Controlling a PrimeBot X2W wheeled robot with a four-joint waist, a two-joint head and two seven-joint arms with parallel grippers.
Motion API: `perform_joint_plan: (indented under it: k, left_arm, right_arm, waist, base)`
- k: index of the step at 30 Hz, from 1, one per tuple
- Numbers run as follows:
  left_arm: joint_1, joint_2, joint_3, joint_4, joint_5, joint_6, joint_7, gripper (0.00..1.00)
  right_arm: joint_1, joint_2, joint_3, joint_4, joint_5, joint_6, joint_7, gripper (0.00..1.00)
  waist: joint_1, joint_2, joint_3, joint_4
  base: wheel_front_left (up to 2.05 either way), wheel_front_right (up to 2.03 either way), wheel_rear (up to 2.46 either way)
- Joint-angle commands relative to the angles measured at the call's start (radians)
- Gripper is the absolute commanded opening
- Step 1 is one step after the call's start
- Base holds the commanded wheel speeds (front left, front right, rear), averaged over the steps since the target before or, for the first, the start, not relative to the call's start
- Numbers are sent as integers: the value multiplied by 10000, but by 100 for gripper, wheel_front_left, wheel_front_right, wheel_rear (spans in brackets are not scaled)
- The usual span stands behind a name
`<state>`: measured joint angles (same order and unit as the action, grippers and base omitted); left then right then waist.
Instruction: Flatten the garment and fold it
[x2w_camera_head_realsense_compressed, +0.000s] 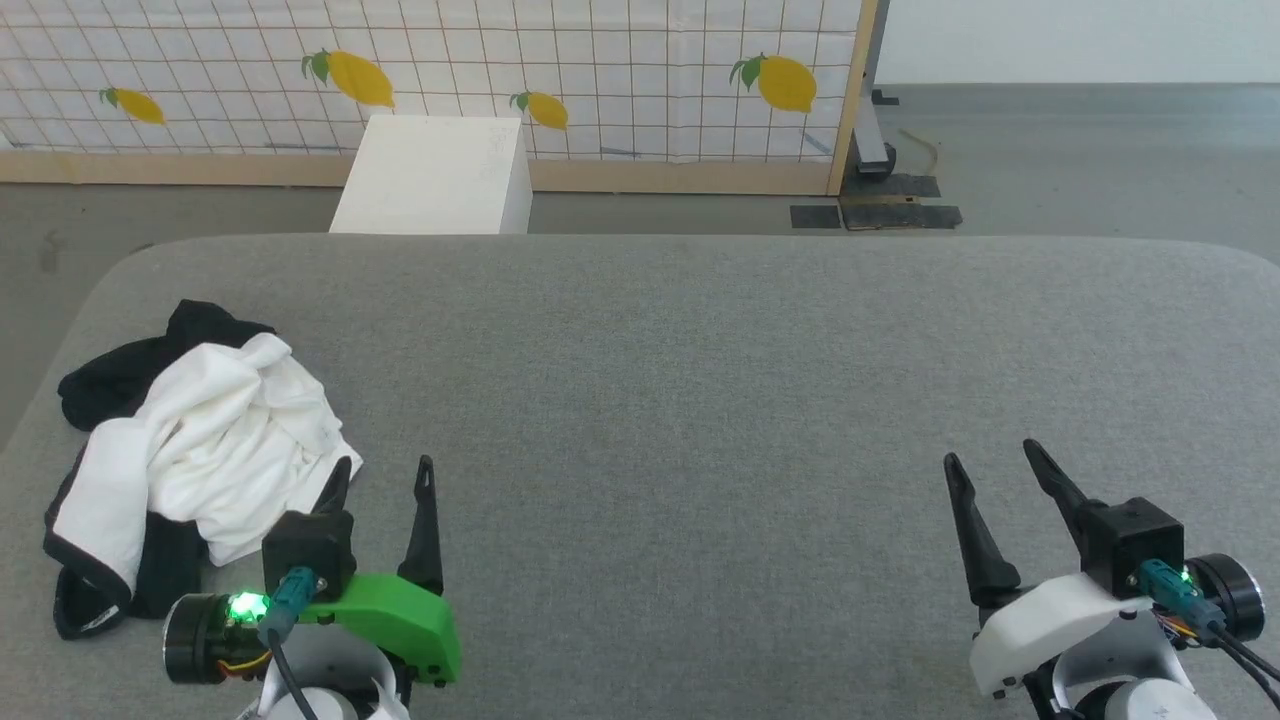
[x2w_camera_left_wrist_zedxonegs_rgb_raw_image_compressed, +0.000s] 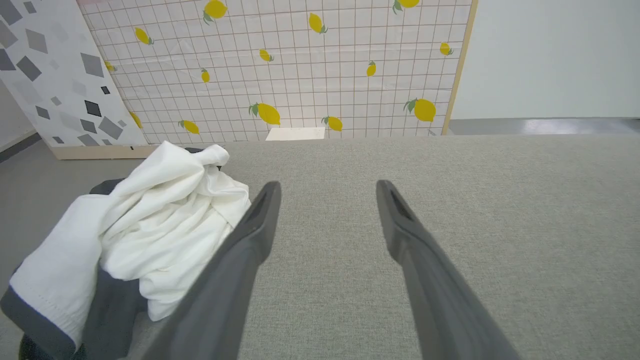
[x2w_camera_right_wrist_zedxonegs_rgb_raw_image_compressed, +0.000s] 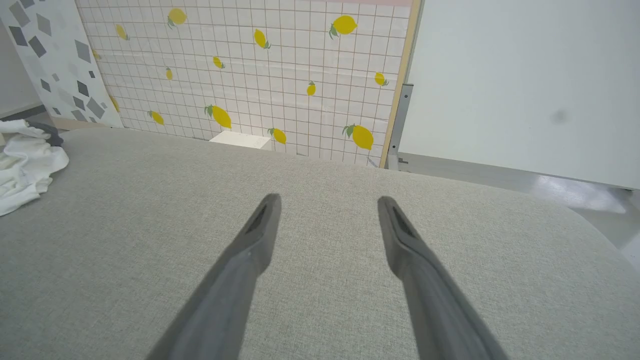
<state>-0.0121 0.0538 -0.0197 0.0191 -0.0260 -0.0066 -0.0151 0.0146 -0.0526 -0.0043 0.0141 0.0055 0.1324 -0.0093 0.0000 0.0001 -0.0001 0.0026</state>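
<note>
Nearest the robot, at the lower left of the head view, the left gripper (x2w_camera_head_realsense_compressed: 385, 465) is held well above the grey fabric-covered table (x2w_camera_head_realsense_compressed: 700, 400). Its two dark fingers are spread wide with nothing between them; its own wrist view shows only grey weave in the gap. At the lower right, well apart from it, the right gripper (x2w_camera_head_realsense_compressed: 990, 455) stands the same way: jaws wide apart, empty, fingers pointing away from the robot over the table. Just beside the left gripper, on its outer side, lies the garment (x2w_camera_head_realsense_compressed: 220, 430), a crumpled heap near the table's left edge. The white body is bunched on top in loose folds, black fabric shows beneath it at the near side and again at the far side of the pile, and a black-edged border curls along the near left. The tip of the left gripper's outer finger overlaps the heap's white edge in the head view, but whether it touches the cloth cannot be told. In the right wrist view the heap sits far off at the left margin. Beyond the table's rounded far edge is grey floor (x2w_camera_head_realsense_compressed: 1100, 160), where a white box (x2w_camera_head_realsense_compressed: 435, 175) stands in front of a wood-framed panel (x2w_camera_head_realsense_compressed: 600, 70) printed with a grid and yellow lemons — just right of its frame, dark patches (x2w_camera_head_realsense_compressed: 880, 215) lie on the floor. In the left wrist view a second panel (x2w_camera_left_wrist_zedxonegs_rgb_raw_image_compressed: 45, 75), pale with grey angular flecks, leans at the lemon panel's left.
</note>
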Motion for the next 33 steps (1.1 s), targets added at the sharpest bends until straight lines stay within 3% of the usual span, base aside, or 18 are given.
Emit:
perform_joint_plan:
  k: [1, 12, 33]
  left_arm:
    - [-102, -3, -63, 63, -55, 104, -97, 100]
    - [-206, 33, -211, 296, -190, 219, -326, 100]
    - [-238, 252, -335, 555, -546, 522, -763, 100]
  right_arm:
    - [-100, 2, -19, 52, 30, -2, -98, 100]
    - [-182, 4, -33, 215, 85, -3, -300, 100]
    - [-396, 8, 19, 635, 272, -6, -720, 100]
  waist:
    - [0, -1, -2, 32]
    - [0, -1, -28, 518]
    - [0, -1, -83, 2325]
  base:
    - [0, 0, 0]
    - [0, 0, 0]
    - [0, 0, 0]
